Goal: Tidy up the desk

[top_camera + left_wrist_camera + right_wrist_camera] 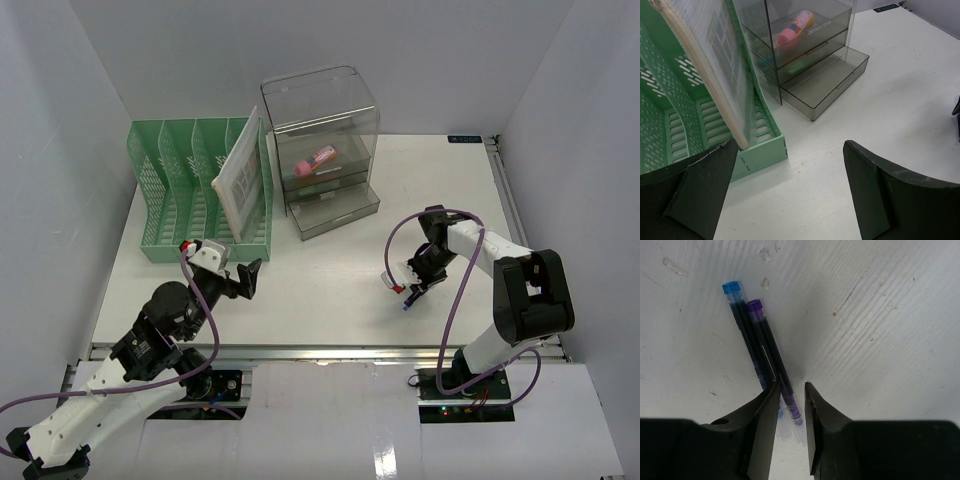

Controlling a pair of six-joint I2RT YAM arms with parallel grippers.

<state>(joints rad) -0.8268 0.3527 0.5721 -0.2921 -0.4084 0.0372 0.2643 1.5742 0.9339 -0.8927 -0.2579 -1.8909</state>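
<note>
The white desk (pixel 330 290) carries two pens lying side by side, one with a purple cap (pixel 771 350) and one with a blue cap (pixel 742 325). My right gripper (pixel 791 390) is down at the desk surface, its jaws narrowly apart with the purple pen between them. The blue pen runs under its left fingertip (pixel 762 430). In the top view this gripper (pixel 410 283) is at mid-right and the pens (pixel 407 300) barely show beneath it. My left gripper (pixel 250 275) is open and empty, just off the rack's front right corner; the wrist view (pixel 790 200) shows bare desk between its jaws.
A green mesh file rack (pixel 170 200) at the back left holds a leaning white folder (pixel 240 185). A clear grey drawer box (pixel 320 150) stands beside it with its bottom drawer (pixel 335 212) pulled out empty. A pink item (pixel 322 158) lies in a drawer above.
</note>
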